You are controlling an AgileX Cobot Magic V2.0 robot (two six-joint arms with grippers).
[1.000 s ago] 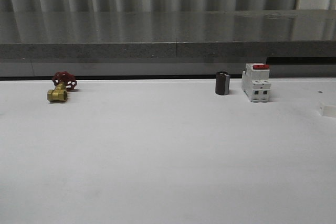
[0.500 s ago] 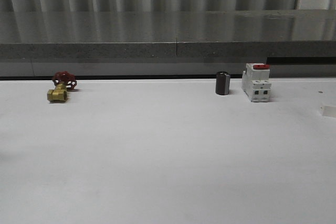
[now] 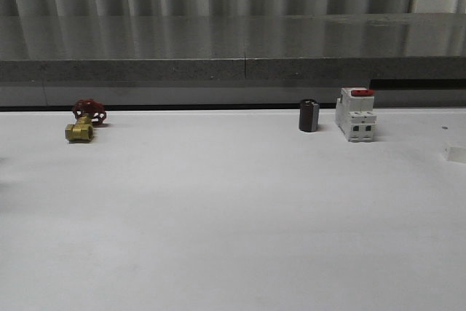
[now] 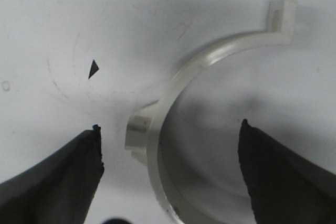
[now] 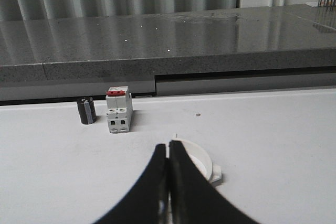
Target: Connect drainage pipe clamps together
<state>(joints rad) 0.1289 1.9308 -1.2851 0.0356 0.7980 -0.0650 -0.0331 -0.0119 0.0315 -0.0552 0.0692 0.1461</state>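
Observation:
One white half-ring drainage pipe clamp [image 4: 202, 62] lies flat on the white table in the left wrist view, with a flange at its far end and a small tab on its outer side. My left gripper [image 4: 169, 126] hangs open over it, one finger on each side of the arc, touching nothing. In the right wrist view a second clamp [image 5: 203, 162] sits just behind the fingers. My right gripper [image 5: 168, 144] is shut, with nothing between its tips. A small white piece [image 3: 456, 154] at the front view's right edge looks like part of a clamp.
A white breaker with a red switch [image 3: 355, 114] and a black cylinder [image 3: 309, 116] stand at the back right of the table. A brass valve with a red handle [image 3: 84, 121] lies at the back left. A grey stone ledge [image 3: 233, 71] runs along the far edge.
The white piece at the right edge of the front view has not changed. The valve, cylinder and breaker have not moved.

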